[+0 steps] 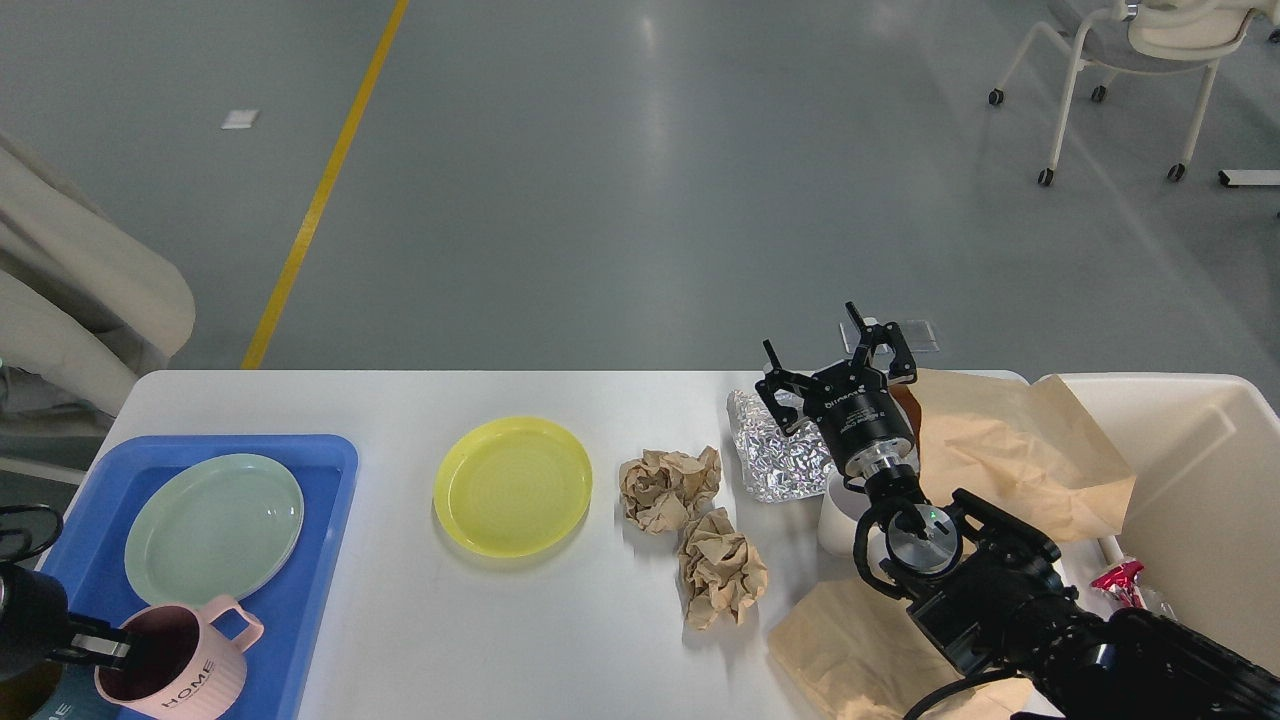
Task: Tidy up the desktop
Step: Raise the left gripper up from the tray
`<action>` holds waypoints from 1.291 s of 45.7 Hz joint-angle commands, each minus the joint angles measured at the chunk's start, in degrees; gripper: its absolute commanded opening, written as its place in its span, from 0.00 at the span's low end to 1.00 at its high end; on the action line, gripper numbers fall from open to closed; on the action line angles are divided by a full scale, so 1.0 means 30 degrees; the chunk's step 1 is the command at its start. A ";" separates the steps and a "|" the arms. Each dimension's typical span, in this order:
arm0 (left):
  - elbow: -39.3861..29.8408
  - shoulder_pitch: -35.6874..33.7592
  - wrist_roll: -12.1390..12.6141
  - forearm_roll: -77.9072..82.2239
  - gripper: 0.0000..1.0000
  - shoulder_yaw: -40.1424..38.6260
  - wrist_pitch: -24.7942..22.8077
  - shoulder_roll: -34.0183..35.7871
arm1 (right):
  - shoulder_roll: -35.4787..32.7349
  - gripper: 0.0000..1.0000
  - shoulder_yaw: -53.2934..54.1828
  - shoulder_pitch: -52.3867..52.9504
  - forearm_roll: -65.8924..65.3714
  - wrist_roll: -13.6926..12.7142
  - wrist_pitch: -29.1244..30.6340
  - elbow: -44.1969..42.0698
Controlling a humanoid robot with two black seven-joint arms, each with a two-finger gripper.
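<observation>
The white desktop (450,620) carries a yellow plate (513,487), two crumpled brown paper balls (668,487) (722,567), a crumpled foil piece (775,460) and a white cup (835,515). My left gripper (108,652) is at the bottom left, shut on the rim of a pink "HOME" mug (185,675). It holds the mug over the near end of the blue tray (310,460). My right gripper (830,360) is open and empty above the foil's far edge.
A pale green plate (215,525) lies in the tray. A dark blue mug (45,705) shows at the bottom left corner. Brown paper sheets (1000,450) (850,650) lie at the right. A cream bin (1200,480) holds a red wrapper (1120,582).
</observation>
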 commanded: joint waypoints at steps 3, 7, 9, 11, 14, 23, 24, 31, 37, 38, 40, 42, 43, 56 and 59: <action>0.0571 0.0852 -0.0179 -0.0029 0.04 -0.0064 0.0567 -0.0568 | 0.0001 1.00 -0.0001 0.0002 -0.0001 0.0000 -0.0001 0.0026; 0.0600 0.0852 -0.0267 -0.0029 0.22 -0.0064 0.0596 -0.0569 | 0.0001 1.00 -0.0001 0.0002 -0.0001 0.0000 -0.0001 0.0026; 0.0600 0.0852 -0.0297 -0.0058 0.31 -0.0093 0.0596 -0.0569 | 0.0001 1.00 -0.0001 0.0002 -0.0001 0.0000 -0.0001 0.0026; 0.0600 0.0852 -0.0559 -0.0058 0.42 -0.0210 0.0567 -0.0569 | 0.0001 1.00 -0.0001 0.0002 -0.0001 0.0000 -0.0001 -0.0003; 0.0600 0.0852 -0.1086 -0.0058 0.54 -0.0269 0.0538 -0.0598 | 0.0001 1.00 -0.0001 0.0002 -0.0001 0.0000 -0.0001 0.0026; 0.0337 0.0327 -0.2347 -0.0204 0.82 -0.0298 0.0099 -0.0189 | 0.0001 1.00 -0.0001 0.0002 -0.0001 0.0000 -0.0001 -0.0003; 0.0308 0.0064 -0.2406 -0.0175 0.82 -0.0298 -0.0047 0.0015 | 0.0001 1.00 -0.0001 0.0002 -0.0001 0.0000 -0.0001 0.0025; 0.0278 -0.3828 -0.3313 -0.0204 0.82 -0.0386 -0.3791 0.1334 | 0.0001 1.00 -0.0001 0.0002 -0.0001 0.0000 -0.0001 0.0026; 0.0395 -0.8369 -0.3519 -0.0263 0.82 -0.1204 -0.8449 0.1686 | 0.0001 1.00 -0.0001 0.0002 -0.0001 0.0000 -0.0001 -0.0004; 0.0453 -0.9072 -0.3519 -0.0263 0.82 -0.1497 -0.9153 0.1745 | 0.0001 1.00 -0.0001 0.0002 -0.0001 0.0000 -0.0001 -0.0004; 0.0599 -1.0508 -0.3490 -0.0350 0.82 -0.2315 -1.0442 0.1804 | 0.0001 1.00 -0.0001 0.0002 -0.0001 0.0000 -0.0001 -0.0004; 0.1125 -1.1916 -0.3432 -0.0409 0.82 -0.3778 -1.1704 0.1688 | 0.0001 1.00 -0.0001 0.0002 -0.0001 0.0000 -0.0001 -0.0004; 0.1505 -1.2327 -0.3374 -0.0409 0.82 -0.4452 -1.2114 0.1629 | 0.0001 1.00 -0.0001 0.0002 -0.0001 0.0000 -0.0001 -0.0004; 0.4438 -1.0460 -0.2789 -0.0732 0.82 -0.9673 -1.3262 -0.1359 | 0.0001 1.00 -0.0001 0.0002 -0.0001 0.0000 -0.0001 -0.0004; 0.4438 -0.8910 -0.2116 -0.0790 0.82 -0.9673 -1.2183 -0.1681 | 0.0001 1.00 -0.0001 0.0002 -0.0001 0.0000 -0.0001 0.0025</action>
